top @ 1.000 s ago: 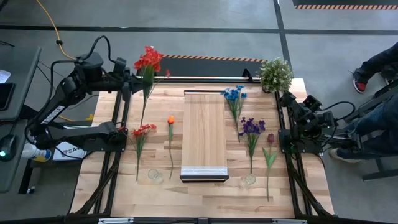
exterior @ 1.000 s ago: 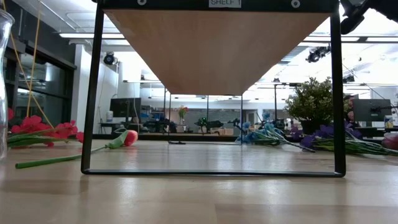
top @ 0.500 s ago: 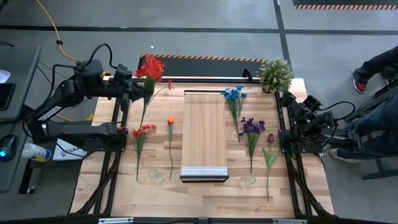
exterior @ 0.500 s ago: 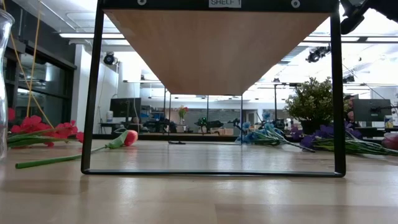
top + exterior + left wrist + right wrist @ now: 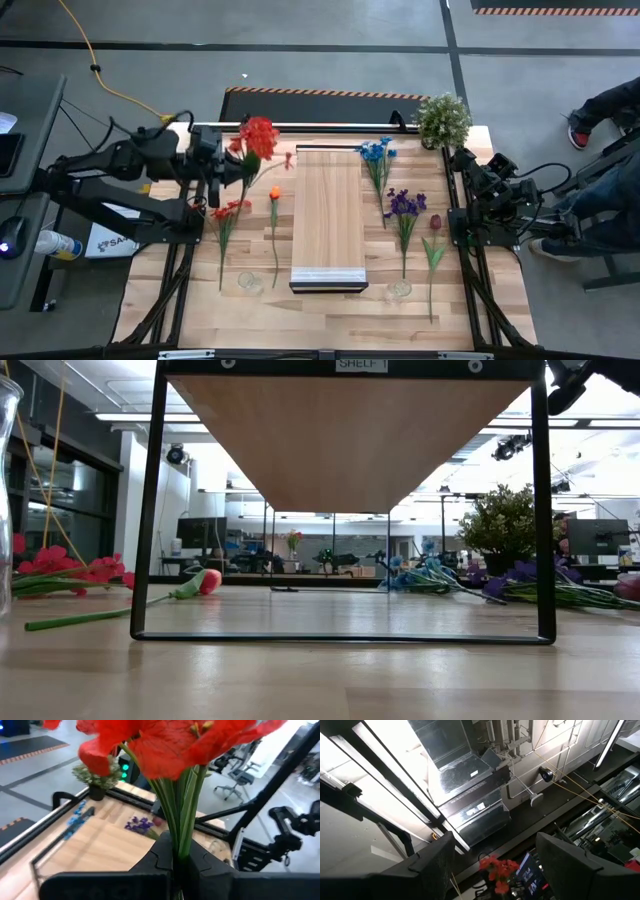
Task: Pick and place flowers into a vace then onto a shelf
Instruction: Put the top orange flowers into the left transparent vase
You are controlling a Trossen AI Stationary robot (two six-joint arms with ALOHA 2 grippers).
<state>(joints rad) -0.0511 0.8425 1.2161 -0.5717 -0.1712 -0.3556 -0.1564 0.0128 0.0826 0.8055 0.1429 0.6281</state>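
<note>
We are seeing the left gripper (image 5: 228, 168) clamping the thin green stems of the big red flower (image 5: 258, 137) above the table's far-left edge, beside the smooth wooden shelf (image 5: 328, 215). The right gripper (image 5: 462, 158) is waiting at the right rim, jaws apart.

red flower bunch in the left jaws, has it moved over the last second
Yes. In the high view the red flower bunch, held by the left gripper, has shifted inward and toward the near edge, closer to the far end of the shelf, which has not moved.
</note>
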